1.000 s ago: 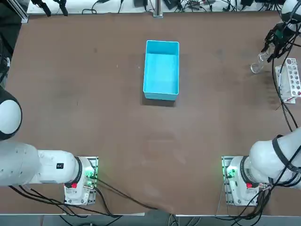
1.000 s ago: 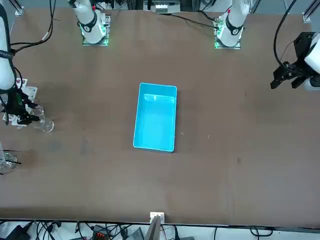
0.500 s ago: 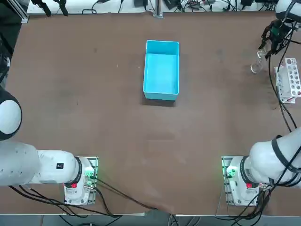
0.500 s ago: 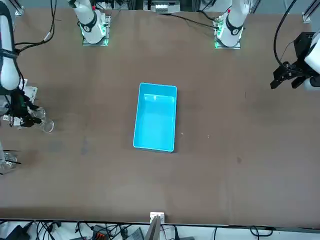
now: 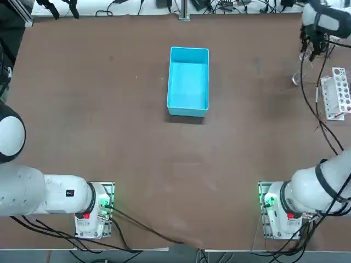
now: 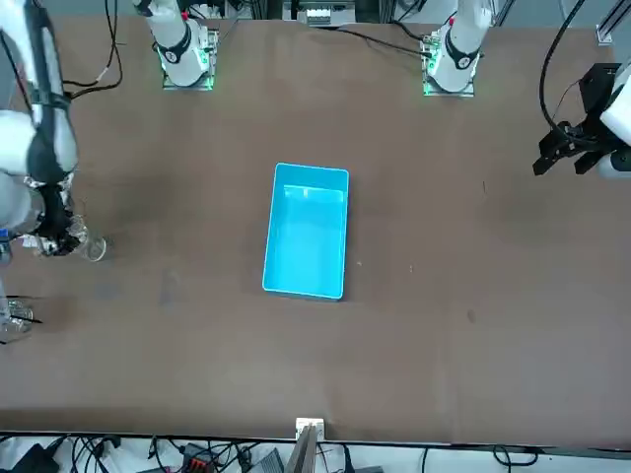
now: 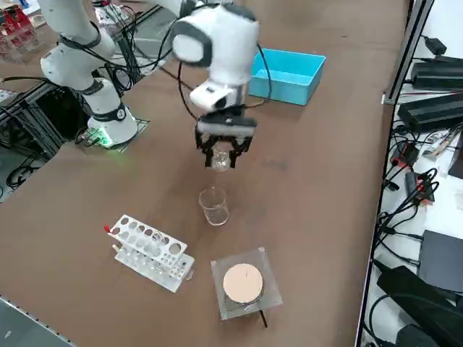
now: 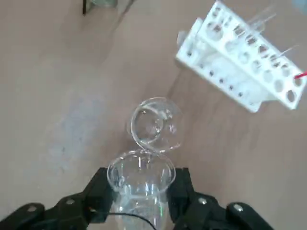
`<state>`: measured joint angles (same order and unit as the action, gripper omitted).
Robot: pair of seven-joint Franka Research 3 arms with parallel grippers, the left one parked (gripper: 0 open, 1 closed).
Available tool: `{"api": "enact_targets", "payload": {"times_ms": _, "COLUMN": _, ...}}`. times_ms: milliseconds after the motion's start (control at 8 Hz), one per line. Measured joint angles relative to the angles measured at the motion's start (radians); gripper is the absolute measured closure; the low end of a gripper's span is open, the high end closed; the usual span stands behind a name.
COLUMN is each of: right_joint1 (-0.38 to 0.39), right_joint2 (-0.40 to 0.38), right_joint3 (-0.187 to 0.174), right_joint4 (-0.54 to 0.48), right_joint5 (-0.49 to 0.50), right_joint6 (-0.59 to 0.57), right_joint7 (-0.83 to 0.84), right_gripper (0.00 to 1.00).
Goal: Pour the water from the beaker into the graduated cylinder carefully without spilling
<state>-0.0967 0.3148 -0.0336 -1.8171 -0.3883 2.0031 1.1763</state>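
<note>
Right wrist view gives us the clearest look: the right gripper point(image 8: 141, 190), its black fingers point(image 8: 101, 188) closed on the beaker point(image 8: 141, 173), holds that clear, round-mouthed glass off the brown matte bench point(image 5: 109, 126). We see the graduated cylinder point(image 7: 213, 206), also clear glass, standing upright on the bench just below and beside the held beaker, without touching it. We count two glass vessels. Near the cylinder lies one white plastic rack point(image 7: 148, 253), pierced with rows of round holes, and beside that one square pad topped by a round tan disc point(image 7: 242, 283). Well apart, mid-bench, sits one rectangular blue tray point(image 5: 188, 82), smooth-walled and open-topped.
</note>
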Motion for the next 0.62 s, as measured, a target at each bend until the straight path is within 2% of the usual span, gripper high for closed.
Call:
{"api": "enact_targets", "payload": {"times_ms": 375, "right_joint1": 0.203, "right_joint2": 0.015, "right_joint3": 0.006, "right_joint4": -0.003, "right_joint5": -0.229, "right_joint6": -0.091, "right_joint7": 0.381, "right_gripper": 0.39}}
{"api": "enact_targets", "payload": {"times_ms": 625, "right_joint1": 0.314, "right_joint2": 0.062, "right_joint3": 0.007, "right_joint4": -0.004, "right_joint5": -0.362, "right_joint6": -0.166, "right_joint7": 0.597, "right_gripper": 0.39}}
